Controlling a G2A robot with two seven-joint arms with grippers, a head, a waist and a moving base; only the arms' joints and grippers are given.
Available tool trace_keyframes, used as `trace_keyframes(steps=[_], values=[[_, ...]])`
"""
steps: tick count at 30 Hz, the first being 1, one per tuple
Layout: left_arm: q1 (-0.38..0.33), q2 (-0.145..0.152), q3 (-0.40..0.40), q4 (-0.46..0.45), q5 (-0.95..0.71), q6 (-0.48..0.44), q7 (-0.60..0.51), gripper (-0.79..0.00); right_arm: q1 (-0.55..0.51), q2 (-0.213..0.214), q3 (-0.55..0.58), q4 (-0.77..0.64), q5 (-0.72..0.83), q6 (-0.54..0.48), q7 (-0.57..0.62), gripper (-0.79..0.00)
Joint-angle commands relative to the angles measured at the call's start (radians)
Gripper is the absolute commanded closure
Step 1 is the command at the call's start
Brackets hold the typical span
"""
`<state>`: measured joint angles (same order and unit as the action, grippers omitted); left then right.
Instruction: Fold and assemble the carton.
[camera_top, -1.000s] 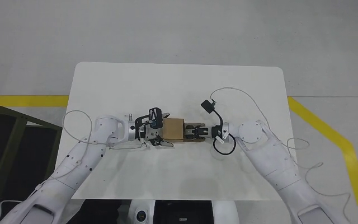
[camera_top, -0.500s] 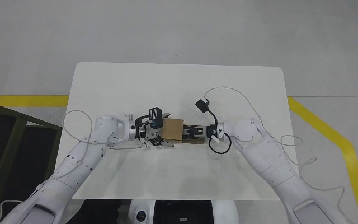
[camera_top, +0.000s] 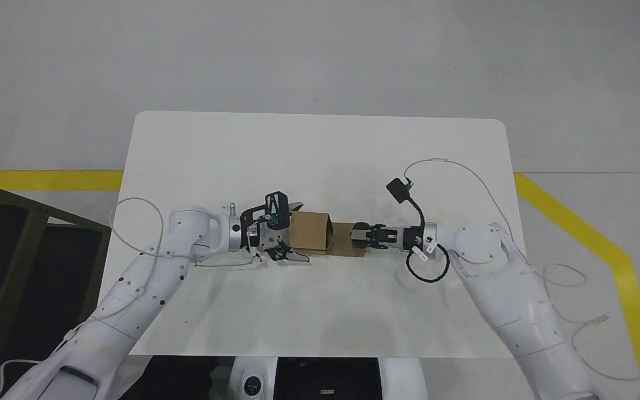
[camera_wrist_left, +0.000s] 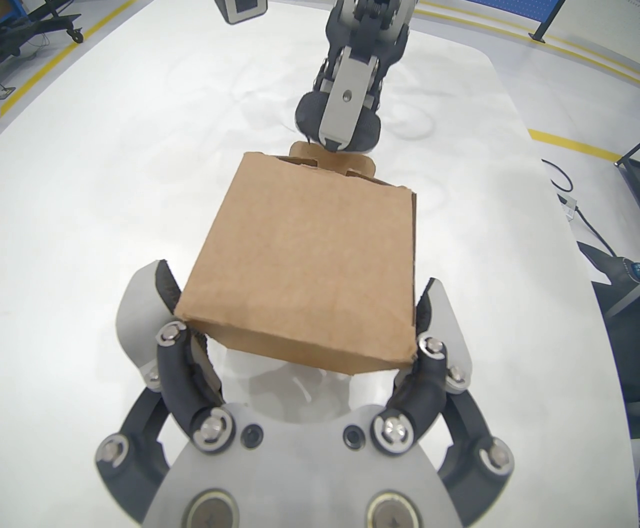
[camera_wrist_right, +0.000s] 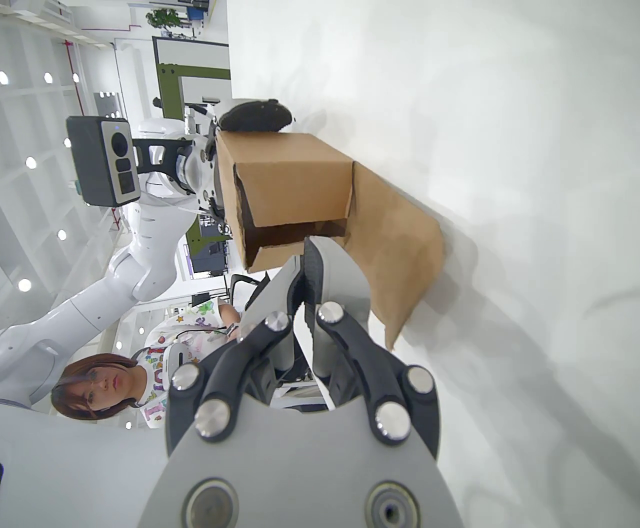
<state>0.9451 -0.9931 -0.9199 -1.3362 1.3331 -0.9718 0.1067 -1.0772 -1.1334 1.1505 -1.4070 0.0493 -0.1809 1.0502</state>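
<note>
A brown carton (camera_top: 312, 231) lies on its side at the middle of the white table (camera_top: 200, 150). My left gripper (camera_top: 283, 236) is open around its closed end, with a finger (camera_wrist_left: 167, 292) on each side of the carton (camera_wrist_left: 310, 250). At the far end the carton (camera_wrist_right: 295, 175) is open, and one flap (camera_wrist_right: 400, 250) lies flat on the table. My right gripper (camera_top: 357, 238) is level with that open end, fingers shut together with nothing between them. The right gripper (camera_wrist_right: 306, 250) has its tip just over the flap (camera_wrist_left: 360, 161), close to the opening.
Loose cable (camera_top: 450, 165) from the right arm arcs over the table's right half. The table's far edge (camera_top: 320, 113) and wide bare surface lie beyond the carton.
The right arm has drawn back to the right, away from the carton's open end, baring the flat flap. The left arm and the carton have stayed put.
</note>
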Motion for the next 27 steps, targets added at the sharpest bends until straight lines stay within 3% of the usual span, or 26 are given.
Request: trace_keyframes(steps=[1, 6, 27], values=[[0.001, 0.000, -0.002, 0.000, 0.002, -0.001, 0.001, -0.785, -0.027, 0.010, 0.030, -0.025, -0.004, 0.020, 0.015, -0.154], [0.004, -0.001, -0.006, 0.000, 0.001, -0.001, 0.001, -0.785, -0.055, 0.023, 0.066, -0.049, -0.014, 0.042, 0.030, -0.280], [0.009, -0.005, -0.013, -0.004, 0.015, -0.013, 0.001, -0.785, -0.003, 0.018, 0.001, 0.027, -0.025, 0.041, 0.002, -0.286]])
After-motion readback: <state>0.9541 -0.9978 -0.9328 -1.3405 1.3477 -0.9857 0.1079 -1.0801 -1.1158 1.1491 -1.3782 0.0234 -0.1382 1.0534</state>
